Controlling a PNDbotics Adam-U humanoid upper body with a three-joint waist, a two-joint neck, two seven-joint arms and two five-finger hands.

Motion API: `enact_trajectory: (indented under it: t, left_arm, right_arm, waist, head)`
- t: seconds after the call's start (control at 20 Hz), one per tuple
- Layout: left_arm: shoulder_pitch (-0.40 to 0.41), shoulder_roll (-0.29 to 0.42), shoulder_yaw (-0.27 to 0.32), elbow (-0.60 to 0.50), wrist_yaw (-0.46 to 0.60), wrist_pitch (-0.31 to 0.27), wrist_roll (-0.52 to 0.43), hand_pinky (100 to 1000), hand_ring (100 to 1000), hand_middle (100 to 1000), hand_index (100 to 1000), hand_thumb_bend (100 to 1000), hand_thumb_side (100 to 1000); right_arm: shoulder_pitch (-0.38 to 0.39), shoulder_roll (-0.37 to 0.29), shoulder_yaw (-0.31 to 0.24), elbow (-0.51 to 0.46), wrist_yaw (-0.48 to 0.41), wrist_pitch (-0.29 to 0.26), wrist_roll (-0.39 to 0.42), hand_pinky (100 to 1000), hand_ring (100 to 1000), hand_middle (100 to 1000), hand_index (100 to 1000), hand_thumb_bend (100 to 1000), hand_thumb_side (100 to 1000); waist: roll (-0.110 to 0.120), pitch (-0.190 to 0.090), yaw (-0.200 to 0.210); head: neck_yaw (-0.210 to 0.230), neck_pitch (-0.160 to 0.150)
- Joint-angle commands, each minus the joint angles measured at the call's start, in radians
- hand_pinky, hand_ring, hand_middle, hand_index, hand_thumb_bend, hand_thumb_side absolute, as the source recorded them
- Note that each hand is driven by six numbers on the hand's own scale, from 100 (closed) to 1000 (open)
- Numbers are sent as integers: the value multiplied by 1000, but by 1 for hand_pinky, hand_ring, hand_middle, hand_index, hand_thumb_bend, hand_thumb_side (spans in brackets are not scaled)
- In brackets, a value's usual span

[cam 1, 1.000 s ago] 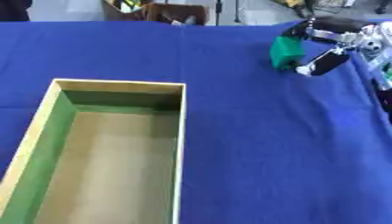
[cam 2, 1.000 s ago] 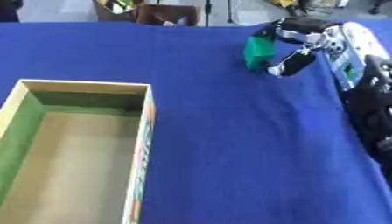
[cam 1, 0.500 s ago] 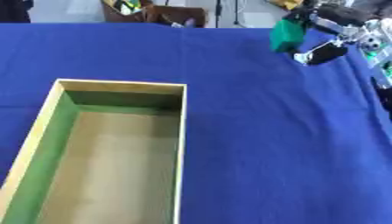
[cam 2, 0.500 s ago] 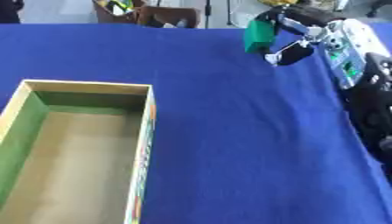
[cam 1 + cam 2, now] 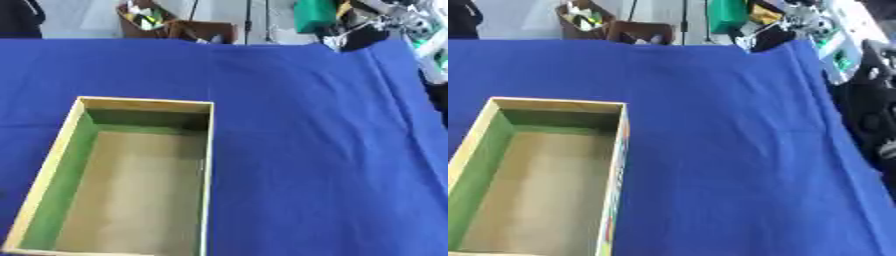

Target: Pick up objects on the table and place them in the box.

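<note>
While right hand (image 5: 785,27) hangs above table's far edge, fingers (image 5: 765,40) clamped on green object (image 5: 726,15).

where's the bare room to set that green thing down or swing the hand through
The box shows nothing inside, so its floor is free. The blue cloth is bare from the box's right wall to the table's right edge, and between the box and the far edge. The only crowding is top right, where the right hand holds the green object.
</note>
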Motion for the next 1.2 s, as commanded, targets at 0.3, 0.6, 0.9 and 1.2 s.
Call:
enact_trajectory:
  t: [0.3, 0.6, 0.9, 1.2]
  left_arm:
    - [5, 22, -17, -19, 22, 13, -9, 100, 357, 484, 487, 100, 911]
    - [-4, 22, -25, -19, 31, 15, -18, 100, 357, 483, 487, 100, 912]
    - [-6, 24, -25, -19, 28, 18, -19, 100, 357, 483, 486, 100, 913]
    - [-7, 27, -29, -19, 28, 19, -23, 100, 357, 483, 486, 100, 913]
  right_arm:
    - [20, 141, 79, -205, -103, 84, 18, 686, 577, 165, 212, 100, 201]
    - [74, 270, 135, -334, -152, 98, 94, 685, 566, 162, 214, 100, 201]
    - [120, 342, 203, -464, -98, 176, 175, 687, 563, 160, 215, 100, 201]
    - [133, 363, 253, -483, -71, 210, 243, 685, 576, 157, 224, 100, 200]
  waist:
    - [0, -66, 10]
    - [0, -64, 5]
    - [-6, -60, -2]
    - [-10, -61, 7]
  head:
    - [11, 60]
    - [7, 53]
    - [6, 48]
    - [-1, 49]
